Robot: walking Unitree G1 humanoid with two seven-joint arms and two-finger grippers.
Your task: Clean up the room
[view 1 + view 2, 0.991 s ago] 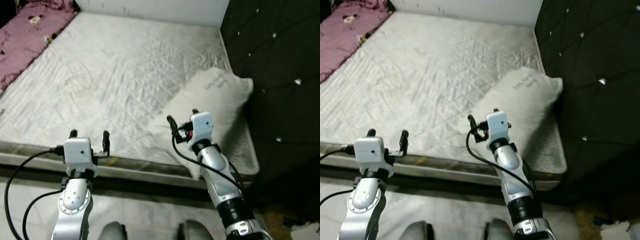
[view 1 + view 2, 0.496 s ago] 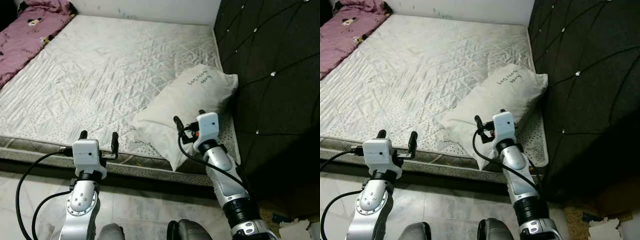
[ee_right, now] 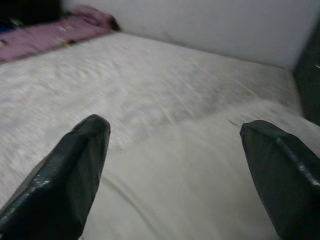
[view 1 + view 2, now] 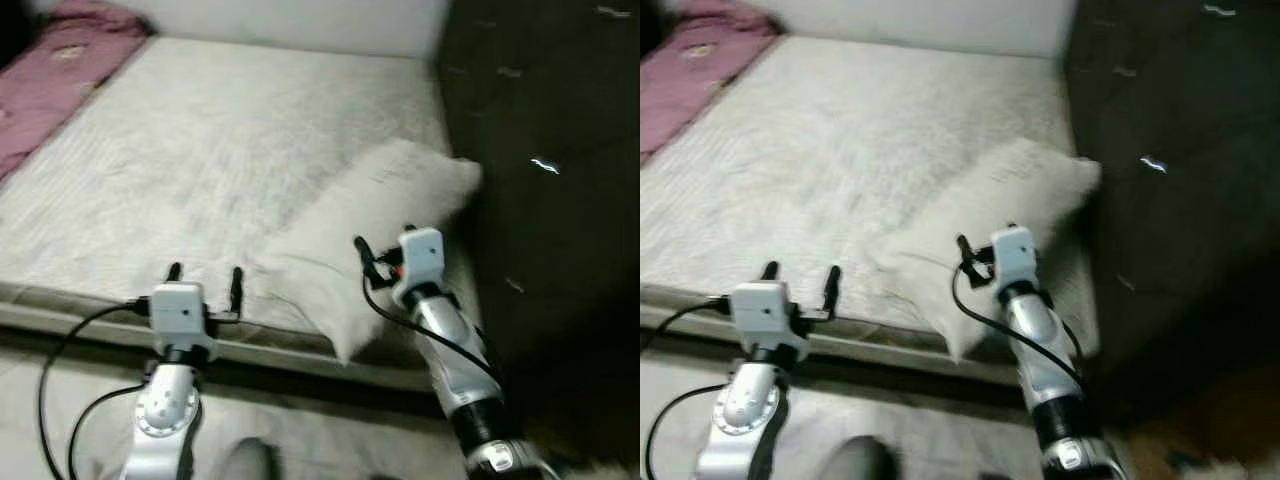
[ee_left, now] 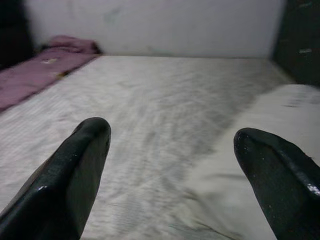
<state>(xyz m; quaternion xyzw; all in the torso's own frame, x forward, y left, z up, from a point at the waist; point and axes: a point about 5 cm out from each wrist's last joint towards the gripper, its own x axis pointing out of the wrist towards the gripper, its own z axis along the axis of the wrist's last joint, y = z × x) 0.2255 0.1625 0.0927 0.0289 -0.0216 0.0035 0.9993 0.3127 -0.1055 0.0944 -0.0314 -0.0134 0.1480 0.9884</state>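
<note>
A white pillow (image 4: pixel 370 215) with small dark writing lies tilted on the near right corner of the bare quilted mattress (image 4: pixel 200 150). My right gripper (image 4: pixel 383 240) hovers open over the pillow's near end, with nothing between its fingers (image 3: pixel 75 170). In the right wrist view the pillow (image 3: pixel 200 175) spreads just beyond the right gripper (image 3: pixel 176 126). My left gripper (image 4: pixel 206 275) is open and empty above the mattress's front edge, left of the pillow. In the left wrist view the left gripper (image 5: pixel 171 131) faces across the mattress (image 5: pixel 125 110), with the pillow (image 5: pixel 260 115) off to one side.
A crumpled pink blanket (image 4: pixel 50 60) lies at the mattress's far left. A dark tufted headboard (image 4: pixel 540 150) rises along the right side. A white wall (image 4: pixel 300 25) runs behind the bed. Pale floor (image 4: pixel 60 400) lies in front of the bed frame.
The camera has moved and the picture is now blurred; the bed and pillow sit a little differently in view. Both arms hold the same raised pose, fingers still open.
</note>
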